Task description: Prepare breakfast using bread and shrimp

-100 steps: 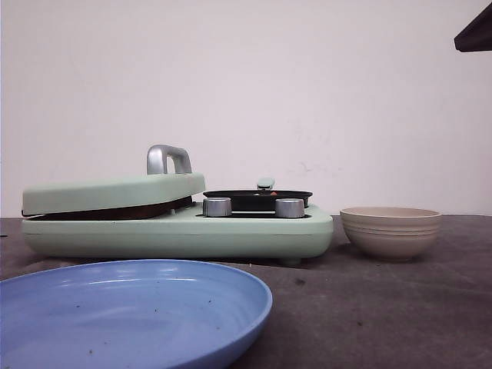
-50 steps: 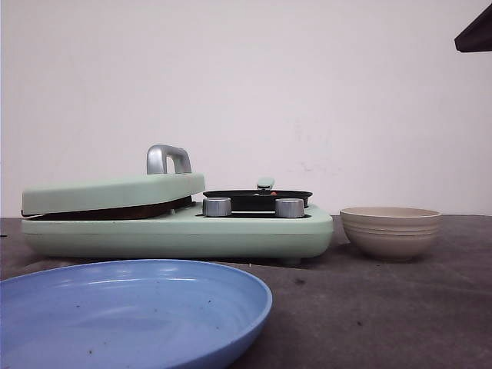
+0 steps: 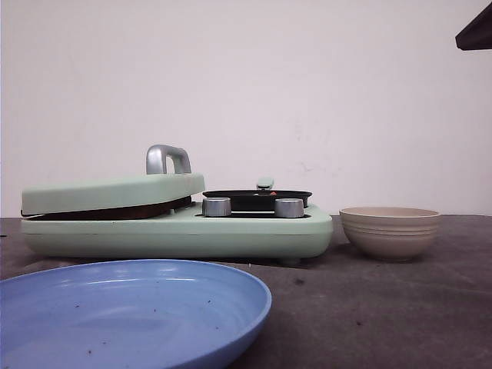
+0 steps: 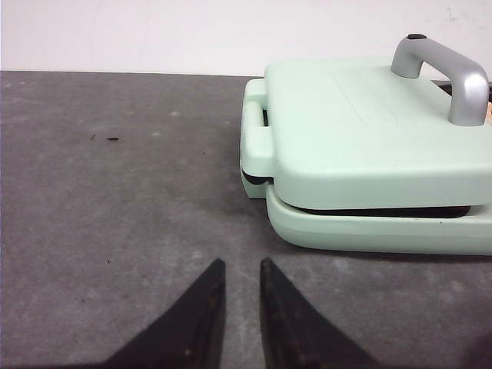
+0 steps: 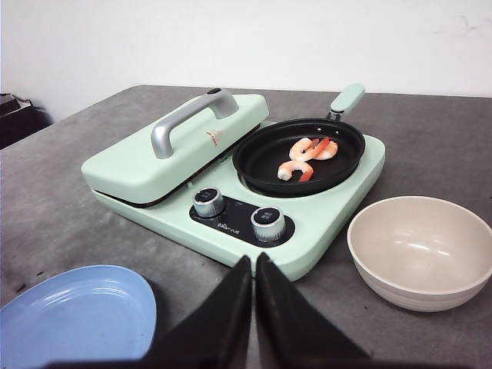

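Observation:
Several curled orange-and-white shrimp (image 5: 307,157) lie in the small black pan (image 5: 261,165) on the mint-green breakfast maker (image 5: 323,223); in the front view only a tiny orange bit (image 3: 273,193) shows above the pan rim. The bread is hidden; the maker's lid (image 4: 361,131) with its silver handle (image 5: 188,123) is down, showing only a dark gap. My left gripper (image 4: 241,265) hangs over bare table beside the lid's end, its jaws a little apart and empty. My right gripper (image 5: 253,260) is shut and empty, in front of the maker's knobs (image 5: 266,221).
An empty beige ribbed bowl (image 5: 419,254) stands right of the maker, and also shows in the front view (image 3: 390,231). An empty blue plate (image 3: 131,315) lies in front of the maker near the camera. A dark object (image 3: 474,31) juts in at the upper right.

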You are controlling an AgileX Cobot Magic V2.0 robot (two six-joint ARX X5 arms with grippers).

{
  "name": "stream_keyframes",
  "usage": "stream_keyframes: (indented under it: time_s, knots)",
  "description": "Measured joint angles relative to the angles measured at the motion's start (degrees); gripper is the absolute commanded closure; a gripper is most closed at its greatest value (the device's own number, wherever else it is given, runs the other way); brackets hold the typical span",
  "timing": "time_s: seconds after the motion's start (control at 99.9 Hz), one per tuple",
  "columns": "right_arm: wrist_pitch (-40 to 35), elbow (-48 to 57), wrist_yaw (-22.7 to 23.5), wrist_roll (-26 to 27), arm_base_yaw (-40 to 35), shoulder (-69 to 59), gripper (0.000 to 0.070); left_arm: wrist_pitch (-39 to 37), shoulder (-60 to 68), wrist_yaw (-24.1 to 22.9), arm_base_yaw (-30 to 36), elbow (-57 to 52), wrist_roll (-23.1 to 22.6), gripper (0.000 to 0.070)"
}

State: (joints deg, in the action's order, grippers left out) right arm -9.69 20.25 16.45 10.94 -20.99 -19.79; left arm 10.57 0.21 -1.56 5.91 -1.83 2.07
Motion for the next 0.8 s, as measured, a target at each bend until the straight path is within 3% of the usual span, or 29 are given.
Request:
stream_keyframes:
  time_s: [0.16,0.29,0.381,0.581,0.801]
  knots:
    - [-1.1,-1.4,-1.9,-2.1,0.5,3.9,0.0699,0.0,0.0,0.0,0.0,0.0,0.0,0.0700]
    - [6.9,-10.2,-8.7,-12.9,2.8,10.1,0.0699,0.0,0.0,0.0,0.0,0.0,0.0,0.0700]
    - [12.6,-18.5,-9.7,-19.8,5.0,13.9,0.0699,0.0,0.0,0.0,0.0,0.0,0.0,0.0700]
    - [-0.2,-19.4,-13.5,-30.1,11.6,19.5,0.0699,0.0,0.1,0.0,0.0,0.0,0.0,0.0700]
    - [-0.5,-19.3,-15.4,-33.3,12.4,19.6,0.0700,0.0,0.1,0.0,0.0,0.0,0.0,0.0700]
